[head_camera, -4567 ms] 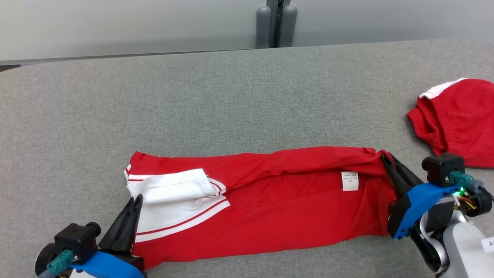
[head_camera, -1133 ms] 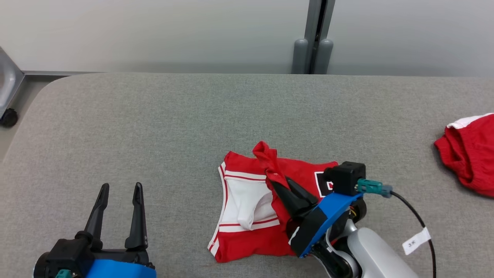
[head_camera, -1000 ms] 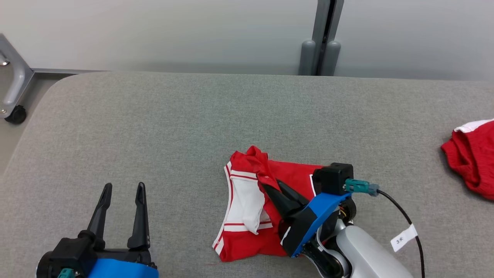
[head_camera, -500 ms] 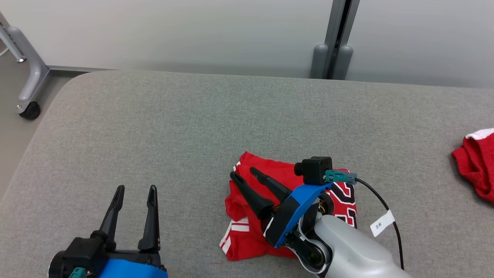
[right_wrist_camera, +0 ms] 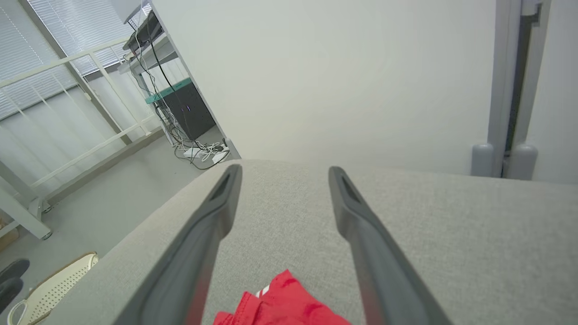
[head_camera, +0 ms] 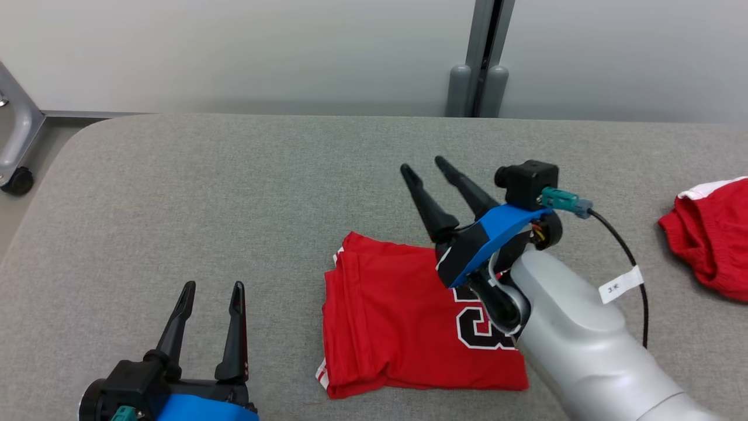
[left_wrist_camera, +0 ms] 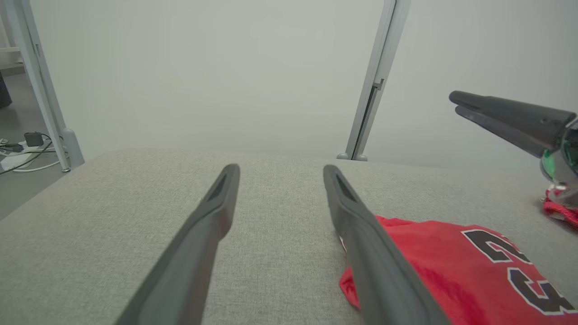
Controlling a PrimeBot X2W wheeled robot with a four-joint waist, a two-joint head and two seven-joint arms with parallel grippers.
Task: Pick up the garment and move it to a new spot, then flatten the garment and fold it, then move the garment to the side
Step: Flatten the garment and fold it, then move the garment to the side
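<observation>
Now | right end effector (head_camera: 422,164): jaws apart, aloft | garment (head_camera: 391,316): folded, lying beneath it

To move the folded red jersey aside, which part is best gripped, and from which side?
Probably the folded red jersey by its left edge, where layers stack; come low from the left with the open left end effector.

Two red garments (head_camera: 397,321) (head_camera: 710,234), two grippers (head_camera: 214,287) (head_camera: 423,165), one grey table (head_camera: 234,175).
</observation>
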